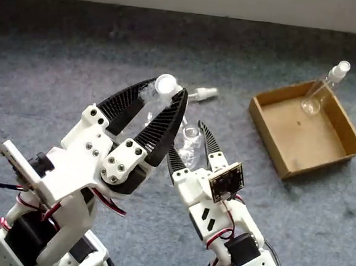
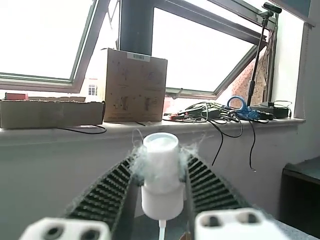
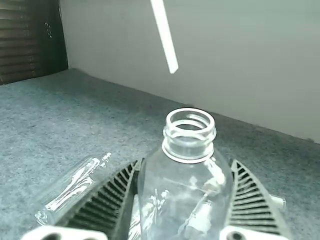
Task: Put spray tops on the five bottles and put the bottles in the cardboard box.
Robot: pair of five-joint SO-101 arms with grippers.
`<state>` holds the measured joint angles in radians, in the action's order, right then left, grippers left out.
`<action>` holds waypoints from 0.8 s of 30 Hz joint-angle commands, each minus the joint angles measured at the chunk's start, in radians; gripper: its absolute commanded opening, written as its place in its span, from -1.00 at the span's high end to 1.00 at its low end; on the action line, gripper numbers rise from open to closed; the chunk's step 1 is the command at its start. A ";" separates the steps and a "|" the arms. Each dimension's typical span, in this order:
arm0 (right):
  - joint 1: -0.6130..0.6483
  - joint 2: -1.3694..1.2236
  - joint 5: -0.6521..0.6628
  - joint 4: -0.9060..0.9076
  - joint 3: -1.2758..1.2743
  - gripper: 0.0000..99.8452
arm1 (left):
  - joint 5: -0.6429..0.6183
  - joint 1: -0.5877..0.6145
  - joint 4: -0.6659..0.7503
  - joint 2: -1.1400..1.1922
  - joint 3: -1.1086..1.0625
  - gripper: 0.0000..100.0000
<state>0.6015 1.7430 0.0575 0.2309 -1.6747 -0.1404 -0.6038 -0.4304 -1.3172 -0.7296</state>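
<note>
My left gripper [image 1: 167, 88] is raised above the carpet and shut on a white spray top [image 1: 165, 83]. In the left wrist view the spray top [image 2: 160, 172] stands upright between the ribbed fingers [image 2: 112, 187], its thin dip tube [image 2: 161, 231] hanging down. My right gripper [image 1: 189, 137] is shut on a clear, uncapped bottle [image 1: 190, 144] held upright just below and beside the top. In the right wrist view the bottle [image 3: 186, 175] shows its bare neck, with the dip tube's tip [image 3: 165, 36] hanging above and slightly aside. A cardboard box [image 1: 267, 139] sits on the right.
One capped bottle [image 1: 322, 89] leans in the box's far corner. Another bottle with a top [image 1: 203, 93] lies on the grey carpet beyond the grippers. A clear bottle [image 3: 70, 192] lies on the carpet beside my right gripper. A pale wall borders the far edge.
</note>
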 commanded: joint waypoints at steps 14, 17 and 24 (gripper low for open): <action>0.001 0.007 0.012 0.002 -0.127 0.58 | -0.003 -0.036 0.026 0.044 -0.031 0.99; 0.001 0.007 0.012 0.002 -0.127 0.58 | 0.002 -0.067 0.026 0.044 -0.035 0.99; 0.001 0.007 0.012 0.002 -0.127 0.58 | 0.003 -0.064 0.018 0.051 -0.035 0.99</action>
<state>0.6015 1.7430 0.0575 0.2309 -1.6747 -0.1404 -0.6483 -0.4242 -1.2743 -0.7695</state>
